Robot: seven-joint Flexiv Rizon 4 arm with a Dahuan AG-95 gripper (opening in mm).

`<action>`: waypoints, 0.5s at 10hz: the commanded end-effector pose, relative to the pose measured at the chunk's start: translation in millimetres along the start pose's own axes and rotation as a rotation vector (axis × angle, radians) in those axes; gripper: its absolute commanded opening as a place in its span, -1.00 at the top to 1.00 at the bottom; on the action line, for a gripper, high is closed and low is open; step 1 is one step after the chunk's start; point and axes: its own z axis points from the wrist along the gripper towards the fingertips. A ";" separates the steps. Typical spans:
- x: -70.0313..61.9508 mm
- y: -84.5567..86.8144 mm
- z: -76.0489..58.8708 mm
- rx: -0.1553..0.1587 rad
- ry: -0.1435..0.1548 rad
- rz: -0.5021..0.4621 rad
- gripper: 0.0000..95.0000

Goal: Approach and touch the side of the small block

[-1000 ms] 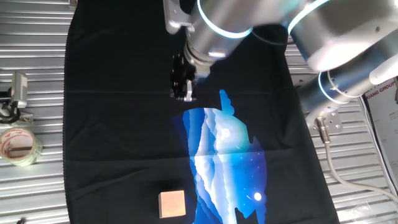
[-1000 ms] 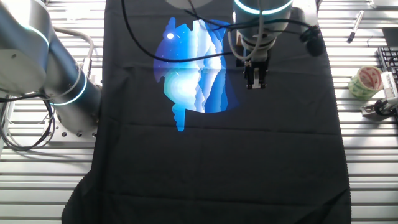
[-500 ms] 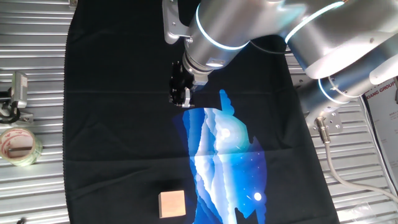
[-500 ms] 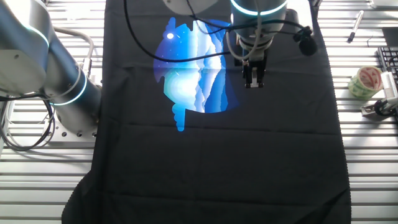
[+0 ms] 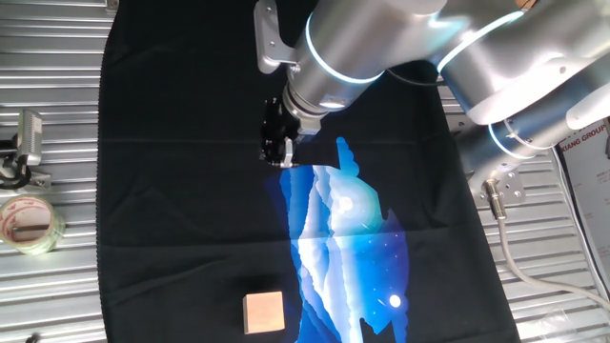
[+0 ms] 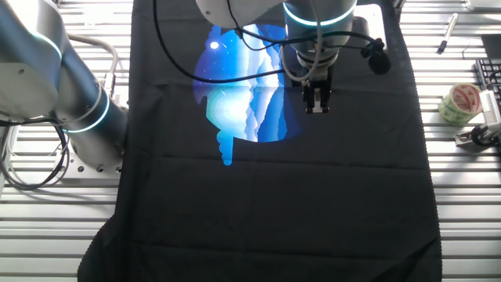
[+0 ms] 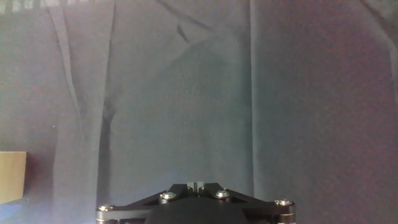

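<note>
Counting one small light-tan wooden cube (image 5: 264, 312) on the black cloth (image 5: 172, 191), beside its blue print and well apart from the black two-finger gripper (image 5: 277, 156), fingers seemingly pressed together. One clear tape roll (image 5: 29, 224) lies off-cloth.

You see a ribbed metal surface (image 5: 57, 286) draped with a black cloth (image 5: 191, 210) bearing a blue-white mountain print (image 5: 343, 229); bright reflections streak the ribs.
</note>
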 end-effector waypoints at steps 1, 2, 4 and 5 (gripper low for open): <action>0.5 2.7 0.5 0.000 0.002 0.007 1.00; 0.6 3.5 1.9 0.006 0.001 0.007 1.00; 1.2 4.7 5.9 0.006 -0.003 0.006 1.00; 1.5 5.6 7.8 0.009 -0.007 0.006 1.00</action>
